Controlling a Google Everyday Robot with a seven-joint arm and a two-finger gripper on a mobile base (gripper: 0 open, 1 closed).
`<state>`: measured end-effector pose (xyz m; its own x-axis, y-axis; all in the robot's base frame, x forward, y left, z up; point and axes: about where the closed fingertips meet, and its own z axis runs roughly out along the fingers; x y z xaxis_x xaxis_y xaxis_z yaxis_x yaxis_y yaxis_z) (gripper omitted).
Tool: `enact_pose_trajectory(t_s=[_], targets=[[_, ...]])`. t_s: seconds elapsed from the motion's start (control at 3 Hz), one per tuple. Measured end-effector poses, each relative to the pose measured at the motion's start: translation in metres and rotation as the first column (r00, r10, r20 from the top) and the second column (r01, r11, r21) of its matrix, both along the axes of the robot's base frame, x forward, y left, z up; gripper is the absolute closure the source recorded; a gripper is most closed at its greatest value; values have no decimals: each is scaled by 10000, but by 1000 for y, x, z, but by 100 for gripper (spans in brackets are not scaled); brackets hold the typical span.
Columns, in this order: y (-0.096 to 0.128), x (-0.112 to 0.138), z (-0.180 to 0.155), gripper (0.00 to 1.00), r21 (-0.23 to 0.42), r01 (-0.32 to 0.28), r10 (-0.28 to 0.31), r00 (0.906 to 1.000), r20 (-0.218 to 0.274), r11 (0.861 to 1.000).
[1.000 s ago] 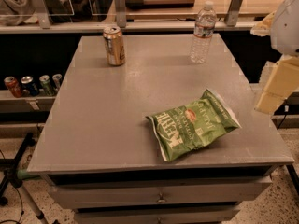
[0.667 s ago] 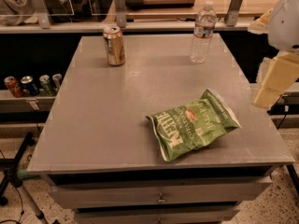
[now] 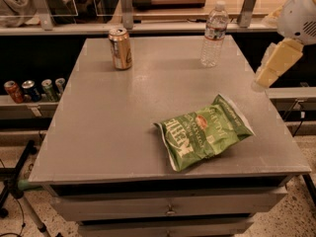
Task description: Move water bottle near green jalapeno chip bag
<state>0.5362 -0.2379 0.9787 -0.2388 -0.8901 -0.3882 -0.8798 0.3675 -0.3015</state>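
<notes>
The water bottle [image 3: 214,34] stands upright at the far right of the grey table [image 3: 113,127], clear and ribbed with a white cap. The green jalapeno chip bag [image 3: 203,131] lies flat on the near right part of the table, well in front of the bottle. My gripper [image 3: 274,64] hangs at the right edge of the view, just off the table's right side, to the right of the bottle and lower in the picture, above and behind the bag. It touches neither of them and holds nothing that I can see.
A gold drink can [image 3: 120,48] stands at the far left of the table. Several cans [image 3: 32,89] sit on a low shelf to the left. A railing with posts [image 3: 126,6] runs behind the table. Drawers [image 3: 168,206] are below the front edge.
My gripper has moved back and shifted a little left, toward the table's right edge. The bottle, bag and can have not moved.
</notes>
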Motion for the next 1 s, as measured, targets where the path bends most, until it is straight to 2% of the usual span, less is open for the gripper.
enact_pose_trajectory(t_s=[0.33,0.67,1.0], targets=[[-17,39,-15,0,1090,666,-704,9970,310,9918],[-30,68,-28,0,1985,1395,-1565,9850,728,9701],[-30,73,-26,0,2032,1412,-1623,9825,915,9689]])
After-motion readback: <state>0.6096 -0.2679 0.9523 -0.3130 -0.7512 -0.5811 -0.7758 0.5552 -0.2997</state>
